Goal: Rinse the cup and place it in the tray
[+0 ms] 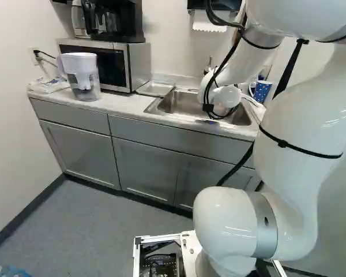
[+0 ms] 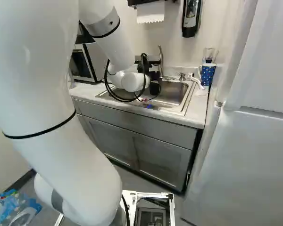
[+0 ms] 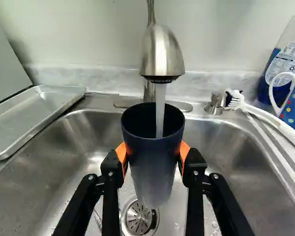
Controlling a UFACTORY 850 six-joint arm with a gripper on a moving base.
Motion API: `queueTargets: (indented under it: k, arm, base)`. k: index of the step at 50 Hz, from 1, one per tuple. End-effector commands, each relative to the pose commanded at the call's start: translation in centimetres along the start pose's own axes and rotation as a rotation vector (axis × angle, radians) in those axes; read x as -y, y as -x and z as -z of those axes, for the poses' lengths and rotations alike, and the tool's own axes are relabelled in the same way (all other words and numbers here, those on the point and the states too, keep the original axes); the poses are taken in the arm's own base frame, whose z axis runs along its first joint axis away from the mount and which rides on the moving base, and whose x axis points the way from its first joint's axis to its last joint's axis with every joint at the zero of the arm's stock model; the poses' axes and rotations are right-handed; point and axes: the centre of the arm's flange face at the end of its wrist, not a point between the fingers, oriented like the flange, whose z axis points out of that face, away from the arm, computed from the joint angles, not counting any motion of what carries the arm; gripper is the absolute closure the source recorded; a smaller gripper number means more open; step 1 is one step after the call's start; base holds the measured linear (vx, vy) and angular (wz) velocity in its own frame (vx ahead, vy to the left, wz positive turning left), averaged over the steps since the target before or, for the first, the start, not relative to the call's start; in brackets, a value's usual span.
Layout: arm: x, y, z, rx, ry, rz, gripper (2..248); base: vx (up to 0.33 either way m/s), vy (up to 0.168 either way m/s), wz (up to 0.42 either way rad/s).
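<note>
1. 1 pitcher (image 1: pixel 83 78) stands on the counter (image 1: pixel 124 104), well left of the sink (image 3: pixel 236 147).
2. 1 metal tray (image 3: pixel 34 115) lies just left of the sink.
3. Above the sink, the gripper (image 2: pixel 153 76) is pinching the dark cup (image 3: pixel 152 169) between its 2 orange pads (image 3: pixel 185 153), and water (image 3: pixel 160 101) runs into it from the faucet (image 3: pixel 162 54).
4. 1 white brush (image 3: pixel 275 120) rests by the sink's right rear corner.
5. 1 blue dotted mug (image 3: pixel 294 105) stands right of the sink.

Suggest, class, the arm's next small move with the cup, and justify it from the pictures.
Probably tilt the cup to tip its water into the sink: the gripper holds it mouth up, with its orange pads on both sides, and the stream from the faucet runs into it. The tray should likely wait until it is emptied.
</note>
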Motion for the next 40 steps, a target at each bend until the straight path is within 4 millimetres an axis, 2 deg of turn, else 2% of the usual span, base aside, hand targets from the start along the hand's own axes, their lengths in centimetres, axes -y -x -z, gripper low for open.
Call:
queueTargets:
  k: [40]
  arm:
    - [0.0, 0.0, 0.0, 0.0, 0.0, 0.0, 128]
  base:
    - [0.0, 0.0, 0.0]
